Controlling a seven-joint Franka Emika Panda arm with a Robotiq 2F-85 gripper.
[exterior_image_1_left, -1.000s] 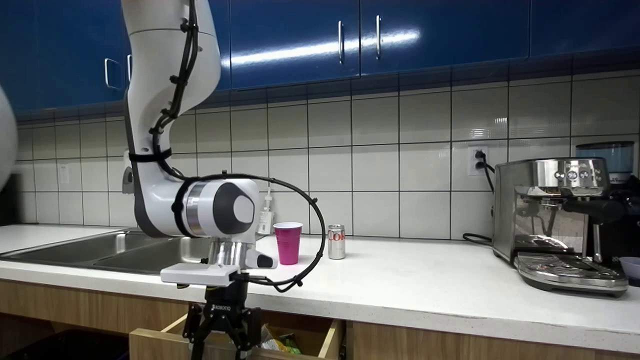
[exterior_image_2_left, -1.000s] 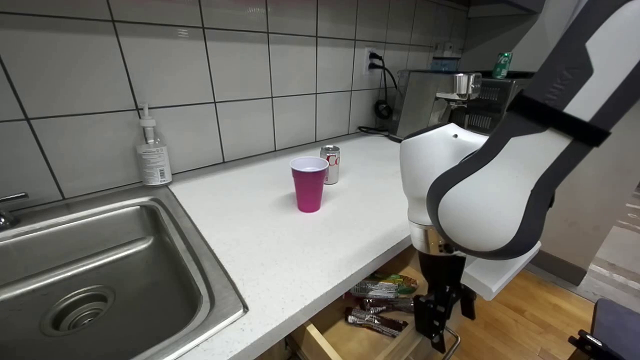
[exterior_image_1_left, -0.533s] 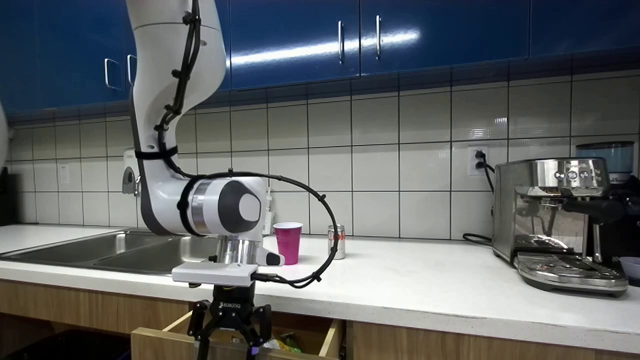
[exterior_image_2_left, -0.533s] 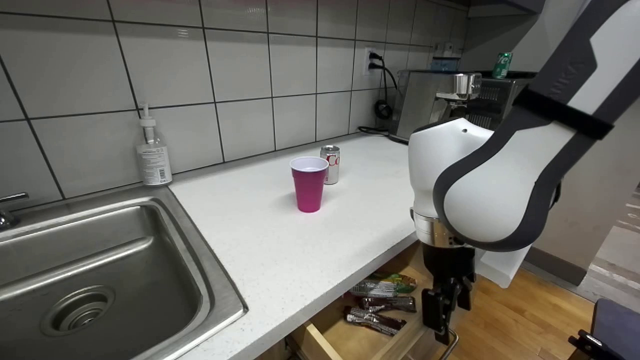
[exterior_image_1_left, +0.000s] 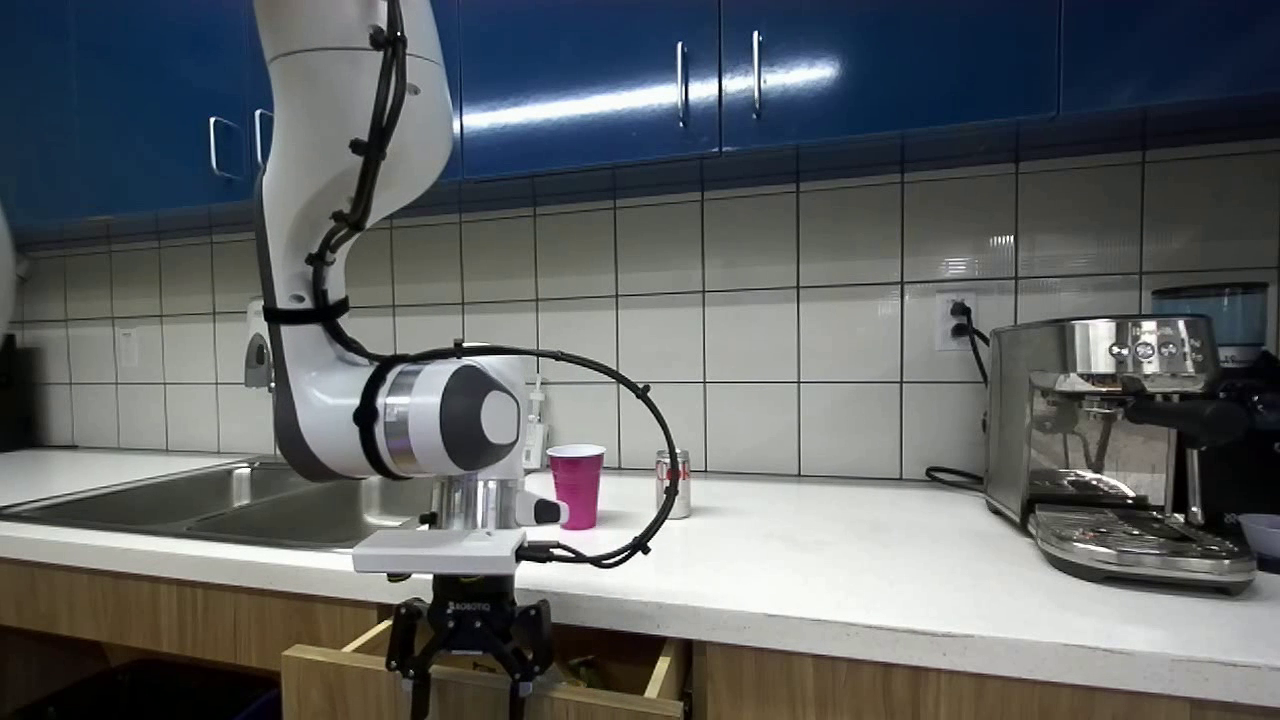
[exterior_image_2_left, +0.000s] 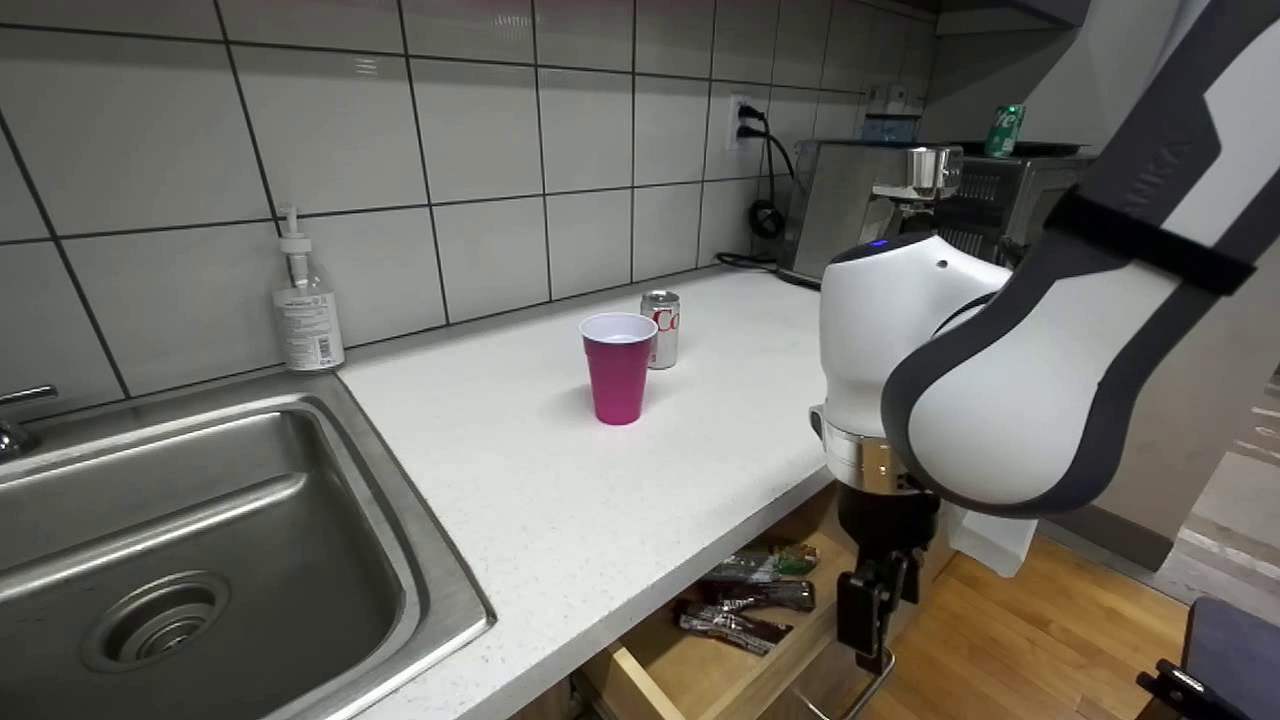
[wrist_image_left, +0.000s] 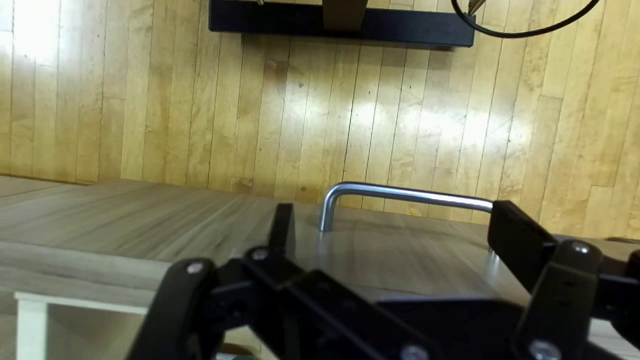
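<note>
1. The drawer (exterior_image_2_left: 695, 680) sits open under the worktop (exterior_image_1_left: 850, 560), and its handle (wrist_image_left: 410, 195) sticks out in front.
2. The jaws are spread wide, tips down, close by the handle, with nothing in their grip. I can't tell if they touch it.
3. They may be that wide because they line up along the handle: it is long, and one tip hides its end.
4. Packets (exterior_image_2_left: 735, 628) lie flat in the drawer, so it can keep them in.
5. The cup (exterior_image_2_left: 618, 375) and can (exterior_image_2_left: 667, 335) stand upright, near each other, back from the edge, maybe safe from bumps.
6. The worktop's edge is just beside the arm (exterior_image_2_left: 1000, 420), so it looks tight there. Beyond the handle there's more room: I see floor (wrist_image_left: 300, 125), then a black bar (wrist_image_left: 285, 20).
</note>
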